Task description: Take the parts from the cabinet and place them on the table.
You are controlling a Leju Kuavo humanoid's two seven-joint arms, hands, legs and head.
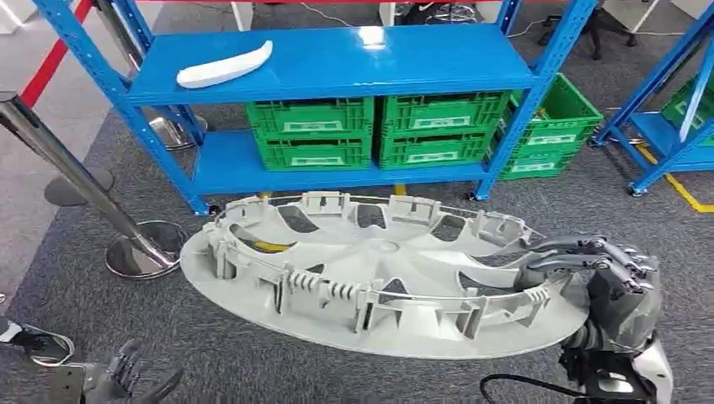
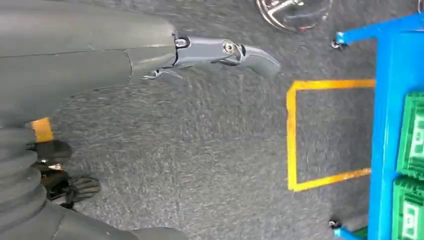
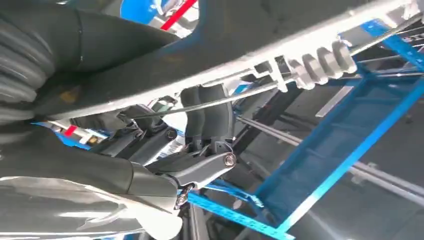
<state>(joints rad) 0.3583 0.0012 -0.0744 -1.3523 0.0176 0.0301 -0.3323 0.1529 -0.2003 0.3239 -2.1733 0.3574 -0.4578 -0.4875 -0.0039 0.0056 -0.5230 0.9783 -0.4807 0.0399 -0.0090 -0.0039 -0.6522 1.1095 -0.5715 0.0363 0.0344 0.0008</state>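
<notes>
Right robot hand (image 1: pixel 602 269) clamped on the far-right rim of the big round grey plastic wheel cover (image 1: pixel 379 269), dark fingers (image 1: pixel 581 247) hooked over the ribbed edge, thumb underneath by the look of the right wrist view, where the fingers (image 3: pixel 207 117) wrap the rim and its wire ring. Cover held out nearly flat, inner side up, spreading leftward from that hand across the robot's front, hanging above the grey carpet. Left robot hand (image 1: pixel 126 370) down low and well apart from the cover's near-left edge, holding nothing, fingers spread; thumb (image 2: pixel 225 50) stretched out over bare floor. So the whole load on the right side, one-handed, and the left probably too low to help.

Beyond the cover, the blue metal shelf rack (image 1: pixel 337 63) carrying a long white curved plastic part (image 1: pixel 223 66) on its upper shelf, well beyond both hands. Lower shelf: green plastic crates (image 1: pixel 379 126) side by side, contents hidden.

No counter in sight; likely a carry-and-turn step next.
</notes>
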